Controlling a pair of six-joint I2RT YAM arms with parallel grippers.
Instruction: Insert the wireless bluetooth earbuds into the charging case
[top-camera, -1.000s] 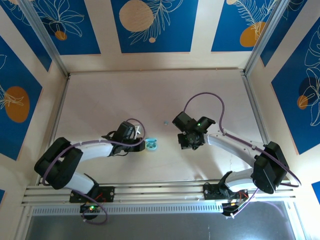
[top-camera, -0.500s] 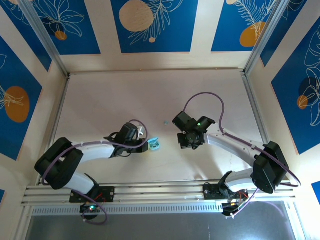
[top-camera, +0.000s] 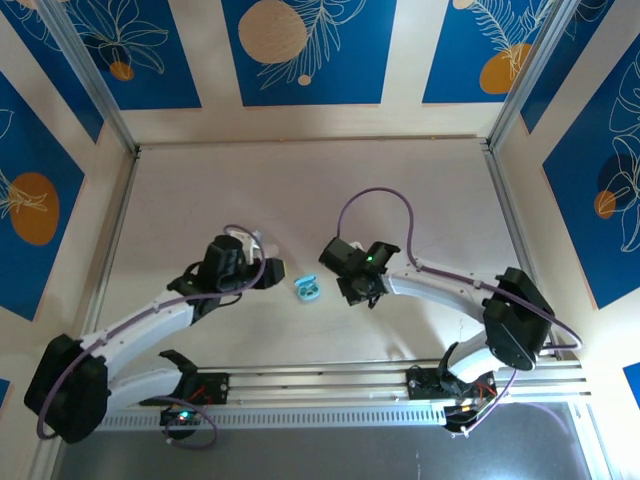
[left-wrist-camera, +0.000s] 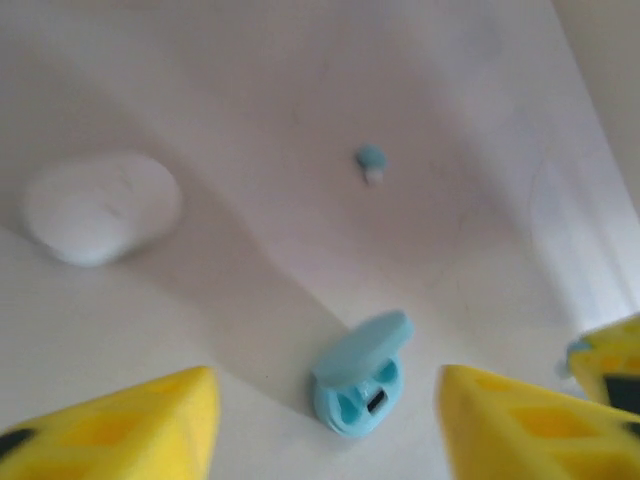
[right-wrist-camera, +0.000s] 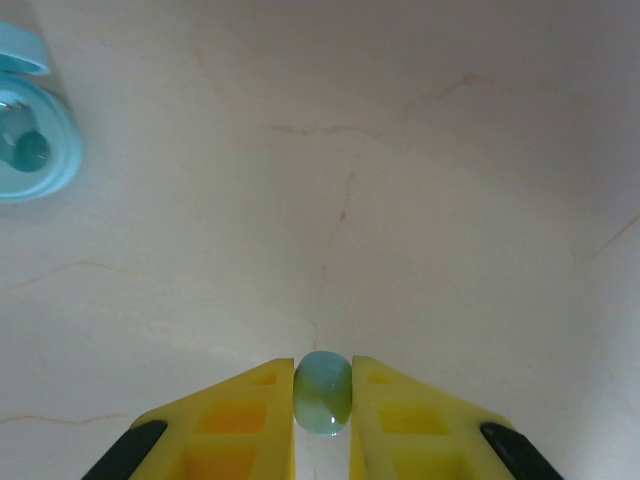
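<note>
Top external view: two arms reach out over the pale bench. A small blue case sits on the bench between them, with its lid open. The left pincer is just to the left of the case. The right pincer is just to the right of it. Neither one touches the case.

Left wrist view: the left fingers are yellow and stand far apart. So the left pincer is wide and holds nothing. The blue case lies on the bench in front of the gap between them, with its lid tipped up and back. Two little hollows inside face the camera. The picture is blurry, but they look empty. Farther off, a loose blue earbud lies alone on the bench. A white case, oval and shut, rests off to the left, well apart from the blue case.

Right wrist view: the right pincer is narrow. The right fingers, yellow too, squeeze a pale blue earbud between their tips. The blue case is up in the top left corner, well apart from the held bud. One hollow of the case looks dark teal inside, but it is empty.
</note>
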